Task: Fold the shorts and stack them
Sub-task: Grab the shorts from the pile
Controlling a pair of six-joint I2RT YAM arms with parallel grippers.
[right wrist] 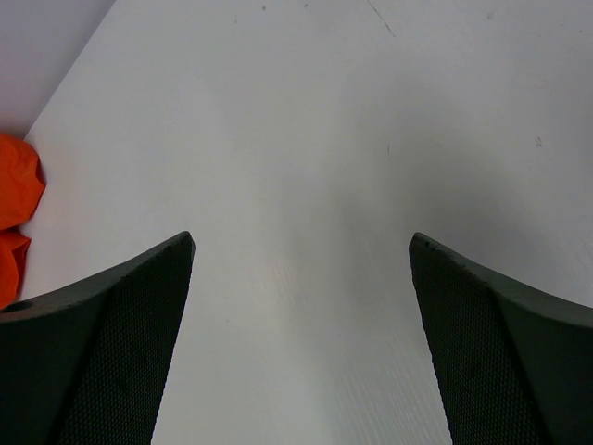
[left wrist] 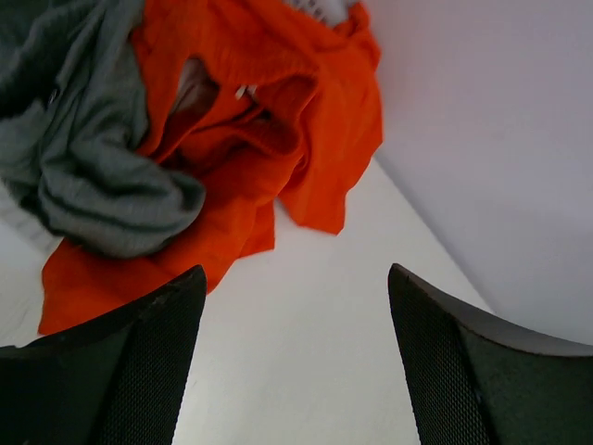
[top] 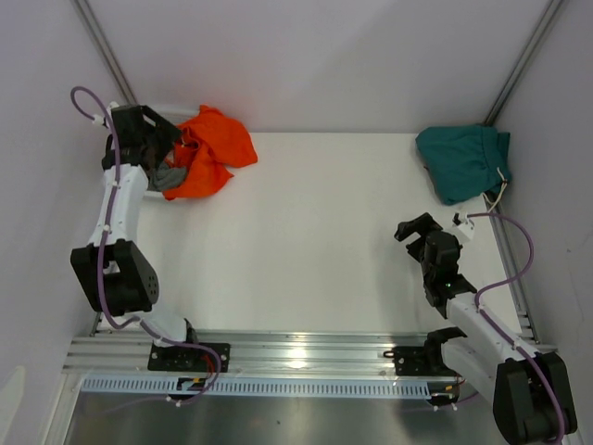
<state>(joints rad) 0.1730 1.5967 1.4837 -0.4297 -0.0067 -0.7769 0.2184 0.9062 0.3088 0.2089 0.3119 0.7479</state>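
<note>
- My left gripper (left wrist: pixel 295 274) hovered at the far-left corner, jaws wide, empty.
- Orange shorts (top: pixel 211 148) lay crumpled just ahead of it, with a grey cloth (left wrist: pixel 93 176) over their left part.
- I judged it best to pinch an orange edge clear of the grey, then drag to the table (top: pixel 306 241) middle.
- Right gripper (right wrist: pixel 301 243) was near the right edge, jaws wide, empty.
- Teal shorts (top: pixel 460 159) were folded in the far-right corner, untouched.

We see one pair of shorts (top: pixel 211 148) lying at the far left corner of the table (top: pixel 306 232), the other pair (top: pixel 460 162) at the far right corner, well apart.
</note>
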